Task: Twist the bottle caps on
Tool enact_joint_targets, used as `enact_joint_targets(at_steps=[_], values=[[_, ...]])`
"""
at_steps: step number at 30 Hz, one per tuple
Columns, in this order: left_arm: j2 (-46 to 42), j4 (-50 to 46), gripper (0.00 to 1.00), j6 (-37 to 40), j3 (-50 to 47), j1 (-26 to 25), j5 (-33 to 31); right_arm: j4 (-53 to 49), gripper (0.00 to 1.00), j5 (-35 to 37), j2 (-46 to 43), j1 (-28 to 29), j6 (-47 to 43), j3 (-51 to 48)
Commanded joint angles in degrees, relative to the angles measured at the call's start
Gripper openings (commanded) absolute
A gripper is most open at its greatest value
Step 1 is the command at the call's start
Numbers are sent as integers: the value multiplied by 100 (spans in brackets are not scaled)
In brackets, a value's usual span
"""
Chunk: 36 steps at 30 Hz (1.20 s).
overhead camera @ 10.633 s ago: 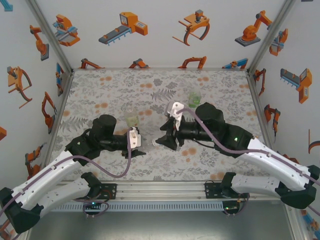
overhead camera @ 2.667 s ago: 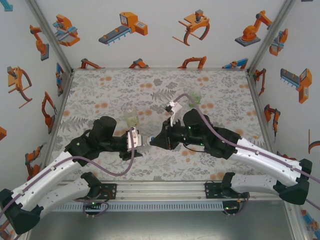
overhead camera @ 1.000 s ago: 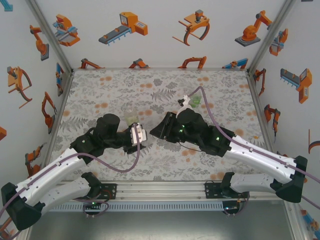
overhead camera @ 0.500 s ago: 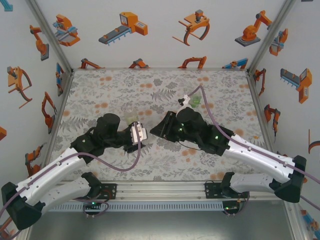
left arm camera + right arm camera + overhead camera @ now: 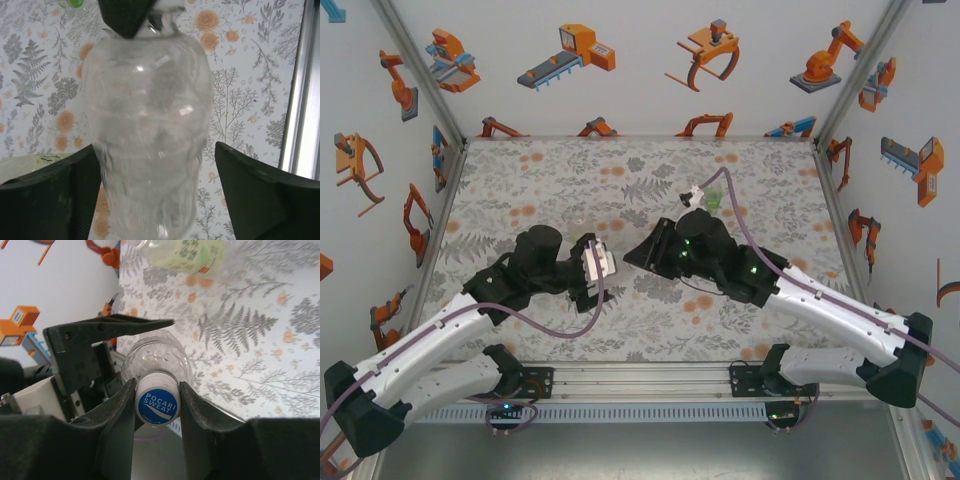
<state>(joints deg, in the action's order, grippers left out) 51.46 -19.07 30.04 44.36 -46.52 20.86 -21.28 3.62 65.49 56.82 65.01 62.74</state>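
The white Pocari Sweat cap point(image 5: 157, 402) is sitting on the neck of the colourless bottle point(image 5: 150, 125), with the right pincer point(image 5: 156, 392) clenching it. The left pincer point(image 5: 157, 150) is standing released around the bottle's body, above the floral surface point(image 5: 520, 180). A yellowish bottle point(image 5: 186, 254) is sitting nearby, and the right arm's cable is partly hiding the green bottle point(image 5: 713, 200).

a fern-and-flower tablecloth point(image 5: 520, 180) lies beneath walls point(image 5: 640, 100) printed with orange robots.
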Motion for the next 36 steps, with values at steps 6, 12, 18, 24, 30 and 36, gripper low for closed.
enact_joint_targets(at_steps=[6, 12, 18, 24, 30, 36], values=[[-95, -296, 93, -599, 310, 94, -523, -1279, 15, -248, 499, -1147, -1580, 978], [-337, -392, 94, -1355, 233, 393, -972, -2065, 14, -120, 1470, -2016, -3075, 2053], [-583, -753, 93, -2459, 296, 776, -1505, -2411, 14, 212, 2757, -2437, -4425, 3365], [-673, -1301, 91, -3260, 433, 930, -1852, -2707, 14, 264, 3971, -2699, -5123, 4510], [-838, -1546, 87, -3703, 417, 940, -2064, -2969, 13, 325, 4929, -2840, -5462, 5304], [-1109, -1598, 85, -4015, 298, 952, -2215, -2901, 13, 415, 5347, -2913, -5558, 5439]])
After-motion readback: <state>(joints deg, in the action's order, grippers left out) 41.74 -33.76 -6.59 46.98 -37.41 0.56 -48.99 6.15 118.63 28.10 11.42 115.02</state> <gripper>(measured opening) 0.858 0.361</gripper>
